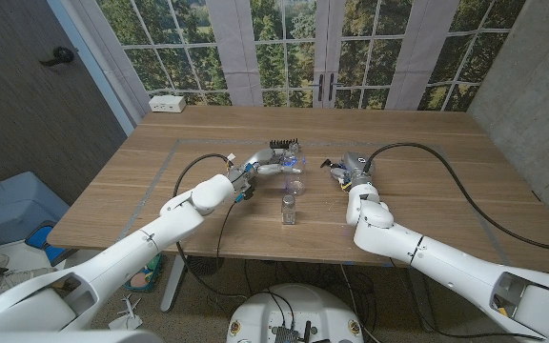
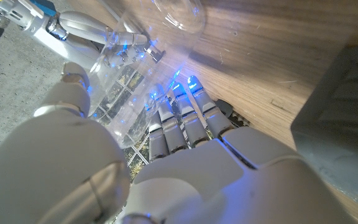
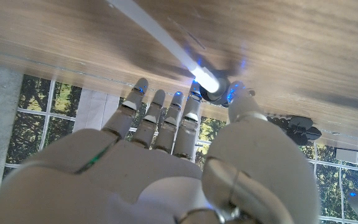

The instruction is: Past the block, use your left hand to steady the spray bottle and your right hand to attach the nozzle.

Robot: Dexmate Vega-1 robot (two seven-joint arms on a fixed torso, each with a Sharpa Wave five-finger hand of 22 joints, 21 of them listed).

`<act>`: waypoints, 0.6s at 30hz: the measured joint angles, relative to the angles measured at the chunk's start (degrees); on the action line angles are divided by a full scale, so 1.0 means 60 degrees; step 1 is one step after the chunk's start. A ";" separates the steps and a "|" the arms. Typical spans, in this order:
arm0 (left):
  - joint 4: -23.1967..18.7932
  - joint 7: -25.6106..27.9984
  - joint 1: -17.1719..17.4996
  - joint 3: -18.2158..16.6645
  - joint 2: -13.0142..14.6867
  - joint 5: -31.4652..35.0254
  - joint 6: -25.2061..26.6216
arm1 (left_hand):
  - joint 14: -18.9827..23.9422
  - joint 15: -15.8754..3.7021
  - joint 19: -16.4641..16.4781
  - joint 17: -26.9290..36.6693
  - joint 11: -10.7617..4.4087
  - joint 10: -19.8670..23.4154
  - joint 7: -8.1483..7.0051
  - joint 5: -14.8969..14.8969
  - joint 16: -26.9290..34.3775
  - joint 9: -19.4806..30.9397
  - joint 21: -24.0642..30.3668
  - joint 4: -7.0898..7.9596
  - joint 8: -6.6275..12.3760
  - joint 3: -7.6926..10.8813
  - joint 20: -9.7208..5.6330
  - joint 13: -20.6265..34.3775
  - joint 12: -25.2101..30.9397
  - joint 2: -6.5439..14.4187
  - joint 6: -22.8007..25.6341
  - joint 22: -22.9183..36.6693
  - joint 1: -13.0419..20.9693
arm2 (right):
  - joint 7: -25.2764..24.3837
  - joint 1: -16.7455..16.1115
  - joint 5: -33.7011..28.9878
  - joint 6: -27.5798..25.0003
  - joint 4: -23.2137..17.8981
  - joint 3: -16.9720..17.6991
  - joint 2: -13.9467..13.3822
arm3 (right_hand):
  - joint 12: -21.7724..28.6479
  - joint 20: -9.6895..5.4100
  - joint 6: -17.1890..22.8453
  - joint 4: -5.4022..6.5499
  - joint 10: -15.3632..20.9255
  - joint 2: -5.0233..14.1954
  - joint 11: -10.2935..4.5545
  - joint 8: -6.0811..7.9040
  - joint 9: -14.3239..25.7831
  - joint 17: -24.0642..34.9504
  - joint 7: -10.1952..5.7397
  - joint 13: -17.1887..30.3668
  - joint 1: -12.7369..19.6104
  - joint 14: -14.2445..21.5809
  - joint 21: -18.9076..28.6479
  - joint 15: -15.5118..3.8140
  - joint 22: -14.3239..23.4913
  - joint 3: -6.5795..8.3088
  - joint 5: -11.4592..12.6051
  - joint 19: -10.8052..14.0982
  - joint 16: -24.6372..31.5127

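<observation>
The clear spray bottle (image 1: 293, 155) stands near the middle of the table, beyond a small grey block (image 1: 289, 209). My left hand (image 1: 269, 160) grips the bottle from its left side; in the left wrist view the bottle (image 2: 120, 93) sits between thumb and fingers (image 2: 179, 121). My right hand (image 1: 351, 172) is to the right of the bottle, a short gap away. In the right wrist view it is about to pinch the nozzle (image 3: 213, 89) between thumb and fingertips (image 3: 191, 102), and the white dip tube (image 3: 157, 37) points away over the wood.
A white power strip (image 1: 168, 103) sits at the back left. Black cables (image 1: 465, 186) trail across the right side. Pale tape lines (image 1: 165, 171) mark the table (image 1: 427, 133).
</observation>
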 measured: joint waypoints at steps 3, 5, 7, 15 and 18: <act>0.0006 -0.0009 -0.0007 0.0000 -0.0002 -0.0009 0.0001 | 0.0000 0.0000 0.0000 -0.0009 0.0013 0.0013 0.0001 0.0008 0.0000 0.0000 0.0000 0.0001 -0.0001 0.0000 0.0000 0.0008 -0.0009 0.0001 0.0002 0.0000 -0.0001 | -0.0184 -0.0013 -0.0009 0.0174 0.0071 0.0001 0.0022 | 0.0117 -0.0151 0.0411 -0.0005 0.0357 0.0159 -0.0201 0.0275 -0.0003 0.0150 0.0031 0.0096 0.0333 0.0154 0.0001 0.0009 0.0000 -0.0024 -0.0035 0.0151 0.0194; 0.0007 -0.0015 -0.0008 0.0000 -0.0003 -0.0018 0.0003 | 0.0000 0.0000 0.0000 -0.0009 -0.0002 0.0029 0.0016 0.0008 0.0000 0.0000 0.0000 0.0001 -0.0002 0.0000 0.0000 0.0008 -0.0011 0.0002 0.0017 0.0000 -0.0002 | -0.0324 -0.0050 -0.0009 0.0299 0.0120 0.0025 0.0046 | 0.0118 -0.0217 0.0492 -0.0059 0.0473 0.0200 -0.0318 0.0385 0.0000 0.0229 0.0114 0.0148 0.0525 0.0211 0.0036 -0.0006 0.0040 0.0004 -0.0043 0.0211 0.0291; 0.0006 -0.0016 -0.0008 0.0001 -0.0003 -0.0023 0.0005 | 0.0000 0.0000 0.0000 -0.0009 -0.0002 0.0029 0.0016 0.0008 0.0000 0.0000 0.0000 0.0001 0.0002 0.0000 0.0000 0.0008 -0.0014 0.0002 0.0017 0.0000 -0.0003 | -0.0456 -0.0100 -0.0004 0.0440 0.0165 0.0081 0.0068 | 0.0176 -0.0285 0.0508 -0.0071 0.0524 0.0206 -0.0368 0.0450 0.0011 0.0265 0.0130 0.0154 0.0531 0.0238 0.0068 -0.0011 0.0049 0.0016 -0.0066 0.0210 0.0334; -0.0010 -0.0028 -0.0014 0.0010 -0.0004 -0.0034 0.0036 | 0.0000 0.0000 0.0000 -0.0008 0.0013 0.0048 0.0016 0.0007 0.0000 0.0041 0.0000 0.0003 0.0042 0.0000 0.0000 0.0008 -0.0047 0.0003 0.0017 0.0000 -0.0003 | -0.1124 -0.0378 0.0330 0.1235 0.0306 0.0548 0.0191 | 0.0188 -0.0338 0.0508 -0.0071 0.0678 0.0206 -0.0418 0.0451 0.0066 0.0362 0.0130 0.0199 0.0531 0.0312 0.0106 -0.0009 0.0048 0.0016 0.0004 0.0265 0.0443; 0.0018 -0.0049 -0.0046 0.0022 -0.0018 -0.0037 0.0037 | 0.0000 0.0000 0.0000 -0.0008 -0.0001 0.0063 0.0016 0.0007 0.0000 0.0046 0.0000 0.0004 0.0043 -0.0001 0.0000 0.0007 -0.0047 0.0003 0.0017 0.0000 -0.0003 | -0.1387 -0.0502 0.0500 0.1550 0.0354 0.0768 0.0260 | 0.0188 -0.0338 0.0544 -0.0071 0.0711 0.0188 -0.0385 0.0508 0.0065 0.0382 0.0166 0.0219 0.0550 0.0359 0.0106 -0.0026 0.0048 0.0016 0.0004 0.0264 0.0476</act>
